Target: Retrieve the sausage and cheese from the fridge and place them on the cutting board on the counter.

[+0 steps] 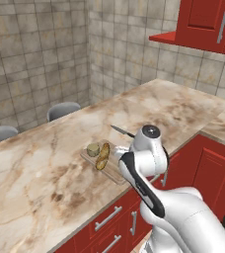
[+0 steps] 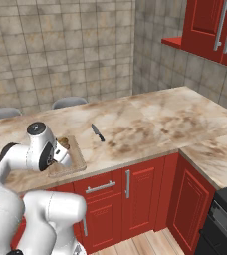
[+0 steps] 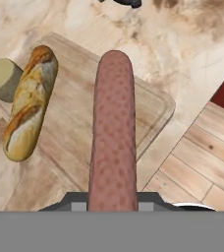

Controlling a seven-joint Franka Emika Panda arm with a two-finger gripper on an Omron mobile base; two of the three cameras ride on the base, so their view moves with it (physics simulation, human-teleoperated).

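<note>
Pincer clamping sausage, holding it above cutting board near counter edge; fingertips showing on either side of sausage in hand view. Cheese sitting at board's far corner, partly cut off behind bread loaf, touching it. Knife lying beyond board, handle barely showing in hand view. Arm blocking board's near end in base views.

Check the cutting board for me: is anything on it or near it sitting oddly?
Nothing spilled or damaged. The bread loaf lies askew on the cutting board, one end over its edge, beside the cheese. A knife lies loose on the counter. The sausage hangs above the board.
</note>
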